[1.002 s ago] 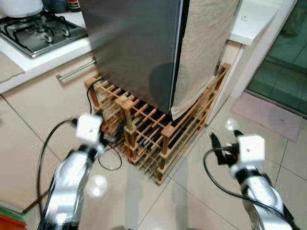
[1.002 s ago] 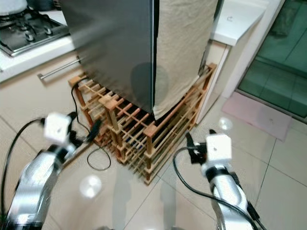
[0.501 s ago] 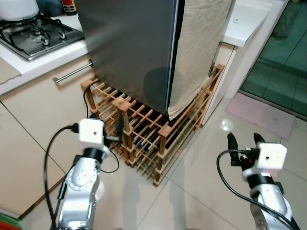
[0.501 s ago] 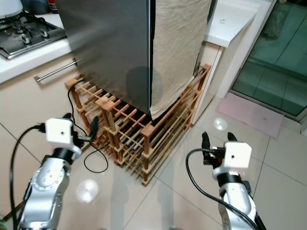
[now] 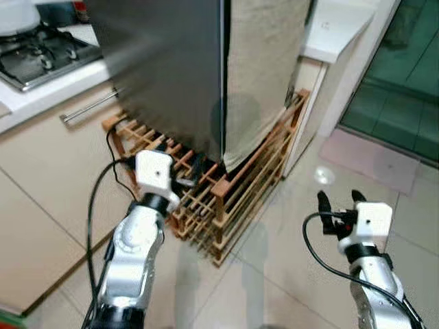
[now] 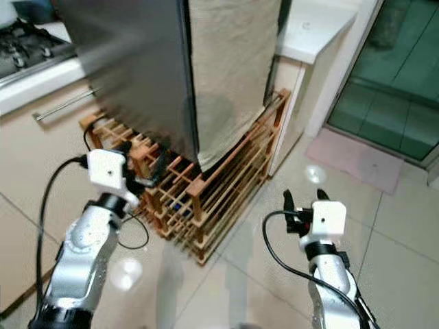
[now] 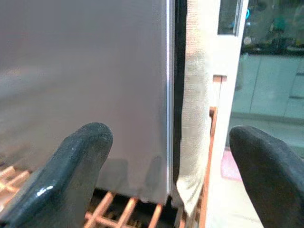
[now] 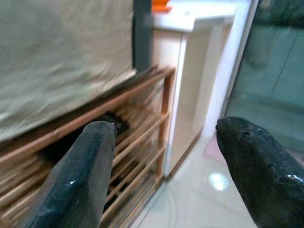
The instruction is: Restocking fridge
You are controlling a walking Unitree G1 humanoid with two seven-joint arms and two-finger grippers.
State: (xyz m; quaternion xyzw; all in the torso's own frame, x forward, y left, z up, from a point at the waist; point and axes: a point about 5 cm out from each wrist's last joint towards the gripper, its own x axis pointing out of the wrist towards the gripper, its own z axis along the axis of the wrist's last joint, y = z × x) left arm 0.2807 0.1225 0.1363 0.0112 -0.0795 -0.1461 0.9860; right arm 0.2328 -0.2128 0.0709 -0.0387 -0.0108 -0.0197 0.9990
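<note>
1. The left gripper (image 5: 191, 171) is raised before the grey metal fridge (image 5: 164, 75), its two black fingers (image 7: 76, 166) spread apart with nothing between them, pointing at the fridge's lower front edge.
2. The right gripper (image 5: 337, 203) hangs over the pale glossy tiled floor (image 5: 274, 274) at about four o'clock from the fridge, well apart from it; its fingers (image 8: 85, 175) are likewise parted and empty.
3. The fridge stands at twelve o'clock in the head views, upright, resting on a low wooden slatted rack (image 5: 226, 199).
4. A beige cloth (image 5: 264, 68) drapes down the fridge's side, its lower edge reaching the rack.
5. A black cable (image 5: 120, 154) runs along the rack's near corner at nine o'clock from the left gripper.
6. A steel gas hob (image 5: 38, 55) sits on the white countertop (image 5: 55, 89) at ten o'clock, above a cream cabinet with a long metal bar handle (image 5: 89, 107).
7. A pink floor mat (image 5: 381, 161) lies at two o'clock before a green-tinted glass door (image 5: 405, 75).
</note>
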